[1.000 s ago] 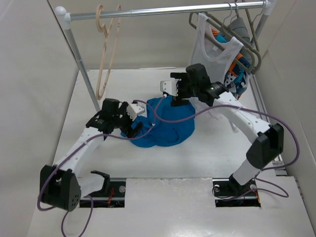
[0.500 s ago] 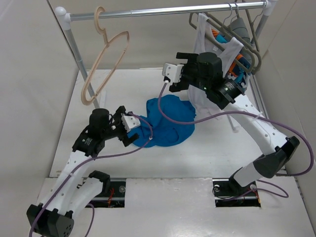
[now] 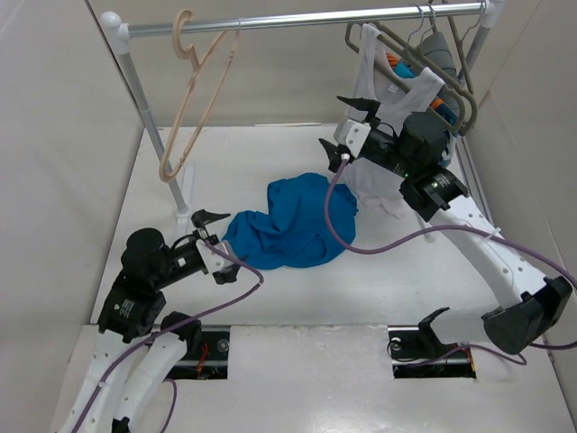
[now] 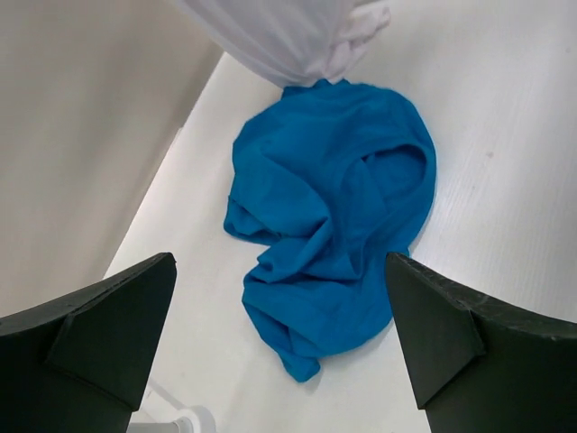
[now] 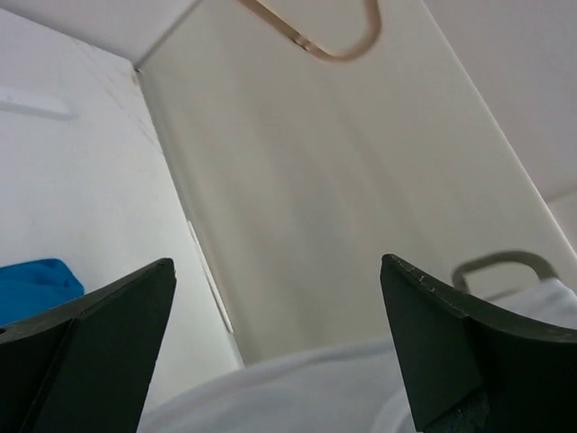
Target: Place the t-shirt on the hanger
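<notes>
Top external, blue t-shirt (image 3: 288, 224) heaped, just beside left tool (image 3: 218, 246)

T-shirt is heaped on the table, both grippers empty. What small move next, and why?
Probably raise the left gripper to the bare hanger on the rail and close. It is open, facing the crumpled shirt but apart from it; the right gripper sits high by the white tank top, and the hanger hangs bare on the rail.

hanger (image 5: 306, 42) cropped by top edge, patterned garment (image 3: 441, 105) mostly hidden behind tank top (image 3: 383, 86)
</notes>
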### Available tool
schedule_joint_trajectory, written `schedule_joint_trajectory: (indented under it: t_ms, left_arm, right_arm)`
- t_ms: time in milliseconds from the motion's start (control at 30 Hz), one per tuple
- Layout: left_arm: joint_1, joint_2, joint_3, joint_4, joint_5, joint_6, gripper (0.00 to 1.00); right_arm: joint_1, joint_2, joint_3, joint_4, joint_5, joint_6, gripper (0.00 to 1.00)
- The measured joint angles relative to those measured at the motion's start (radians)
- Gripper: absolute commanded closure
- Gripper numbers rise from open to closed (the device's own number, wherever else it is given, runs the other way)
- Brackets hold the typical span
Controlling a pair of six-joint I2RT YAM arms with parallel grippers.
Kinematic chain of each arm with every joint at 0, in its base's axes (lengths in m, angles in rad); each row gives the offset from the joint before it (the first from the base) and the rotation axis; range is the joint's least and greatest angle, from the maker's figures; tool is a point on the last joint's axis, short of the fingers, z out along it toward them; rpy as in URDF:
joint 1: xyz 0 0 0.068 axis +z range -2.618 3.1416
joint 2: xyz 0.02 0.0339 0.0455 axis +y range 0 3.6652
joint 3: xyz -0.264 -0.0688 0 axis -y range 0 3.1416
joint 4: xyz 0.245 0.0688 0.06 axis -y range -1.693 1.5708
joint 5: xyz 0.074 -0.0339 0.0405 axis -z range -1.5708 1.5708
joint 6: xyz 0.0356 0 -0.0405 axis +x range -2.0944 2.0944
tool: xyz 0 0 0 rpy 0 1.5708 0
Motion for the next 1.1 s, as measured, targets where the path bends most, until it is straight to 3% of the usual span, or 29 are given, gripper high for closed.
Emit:
schedule_joint_trajectory:
  t_ms: [67,167,433,600,733,833,933,1000,1100]
  left_arm:
    - [0.0,-0.008,0.03,-0.002,-0.001,-0.057,0.04]
    - [0.0,-0.018,0.082,0.011,0.0,-0.181,0.26]
    - [0.002,0.003,0.329,0.103,-0.169,-0.473,0.29]
    - [0.007,0.078,0.538,0.144,-0.233,-0.562,0.41]
    - [0.007,0.211,0.738,0.125,-0.347,-0.614,0.41]
    - [0.007,0.353,0.914,0.076,-0.431,-0.618,0.33]
    - [0.007,0.494,1.056,-0.012,-0.515,-0.6,0.18]
    - [0.011,0.577,1.099,-0.058,-0.563,-0.58,0.1]
    - [0.014,0.658,1.078,-0.115,-0.631,-0.556,0.06]
  right_arm:
    - [0.0,0.019,0.0,0.011,-0.051,0.008,0.0]
    - [0.004,0.043,-0.002,0.015,-0.093,0.022,0.0]
    - [0.063,0.045,-0.04,0.016,-0.115,0.036,0.0]
    - [0.106,0.045,-0.058,0.014,-0.114,0.037,0.0]
    - [0.134,0.045,-0.059,0.016,-0.116,0.038,0.0]
    - [0.145,0.047,-0.06,0.015,-0.115,0.039,0.0]
    - [0.149,0.05,-0.06,0.015,-0.114,0.039,0.0]
    - [0.149,0.05,-0.064,0.017,-0.112,0.04,0.0]
    - [0.15,0.052,-0.073,0.014,-0.11,0.039,0.0]
